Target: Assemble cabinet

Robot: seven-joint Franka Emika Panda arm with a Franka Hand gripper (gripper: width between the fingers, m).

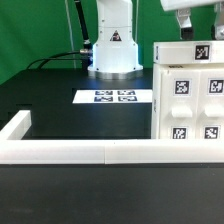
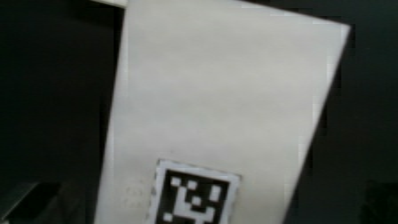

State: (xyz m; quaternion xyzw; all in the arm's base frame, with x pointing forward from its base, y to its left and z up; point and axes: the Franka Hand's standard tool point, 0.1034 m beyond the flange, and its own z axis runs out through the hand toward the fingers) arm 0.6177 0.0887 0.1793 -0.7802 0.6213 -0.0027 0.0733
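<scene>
No readable words, numbers or brand names appear in either view. The only sign is a black warning triangle on my arm's white base, its symbol too small to read. Black-and-white square marker tags stand on the cabinet, on the marker board, and on the white panel before my wrist camera.

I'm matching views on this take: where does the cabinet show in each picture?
Exterior view: the cabinet stands at the exterior view's right, inside the low white rail, with the hand just above it.
Wrist view: a tilted white panel of the cabinet fills most of the frame.
Shared landmark: the black-and-white square tags on its white faces.
</scene>
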